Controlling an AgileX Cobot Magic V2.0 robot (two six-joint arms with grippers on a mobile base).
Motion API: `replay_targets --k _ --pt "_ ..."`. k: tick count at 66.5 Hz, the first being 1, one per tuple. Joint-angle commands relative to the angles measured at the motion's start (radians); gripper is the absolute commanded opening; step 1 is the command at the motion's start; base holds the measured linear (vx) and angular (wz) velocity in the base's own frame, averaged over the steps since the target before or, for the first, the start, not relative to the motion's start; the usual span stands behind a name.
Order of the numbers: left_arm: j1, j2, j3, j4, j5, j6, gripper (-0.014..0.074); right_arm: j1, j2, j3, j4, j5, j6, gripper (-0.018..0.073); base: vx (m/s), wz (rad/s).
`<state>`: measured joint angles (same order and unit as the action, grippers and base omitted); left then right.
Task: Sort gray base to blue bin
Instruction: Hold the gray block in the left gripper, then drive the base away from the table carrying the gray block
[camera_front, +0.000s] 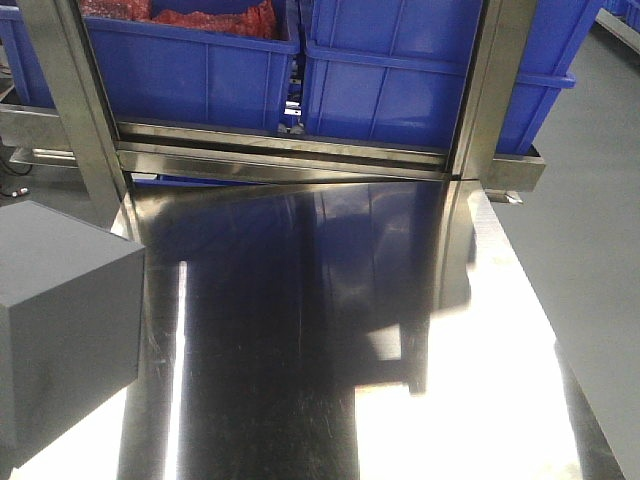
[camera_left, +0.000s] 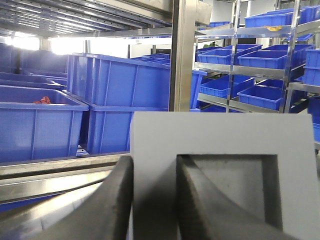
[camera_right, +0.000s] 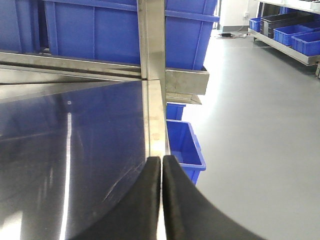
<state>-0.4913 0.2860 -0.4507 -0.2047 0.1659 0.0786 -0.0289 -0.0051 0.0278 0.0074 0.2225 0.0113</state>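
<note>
Gray base (camera_front: 60, 330) is seen at the near-left edge of the steel table (camera_front: 330, 330). It's gripped by the left gripper (camera_left: 155, 160), with one finger outside a wall and one in the recess. The right gripper (camera_right: 161, 167) is pressed together on nothing over the table's right edge. Blue crates (camera_front: 420, 80) are lined up behind the table's far edge.

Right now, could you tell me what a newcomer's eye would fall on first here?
The gray base looms largest, at the left of the front view, with the left tool shut on the wall beside its square recess. Behind the shiny steel table stands a row of blue crates, and the right tool is shut, empty, by the table's right edge.
</note>
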Motion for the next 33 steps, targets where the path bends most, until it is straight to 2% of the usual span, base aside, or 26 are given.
replay_targets --k 1,17,33 --pt "-0.003 0.006 -0.028 -0.015 -0.101 -0.009 0.0002 -0.002 0.018 0.002 -0.007 -0.072 -0.011 -0.0005 0.00 0.00" --pt "-0.003 0.006 -0.028 -0.015 -0.101 -0.009 0.0002 -0.002 0.018 0.002 -0.007 -0.072 -0.011 -0.0005 -0.02 -0.06" --pt "-0.003 0.006 -0.028 -0.015 -0.101 -0.009 0.0002 -0.002 0.018 0.002 -0.007 -0.072 -0.011 -0.0005 -0.07 -0.26"
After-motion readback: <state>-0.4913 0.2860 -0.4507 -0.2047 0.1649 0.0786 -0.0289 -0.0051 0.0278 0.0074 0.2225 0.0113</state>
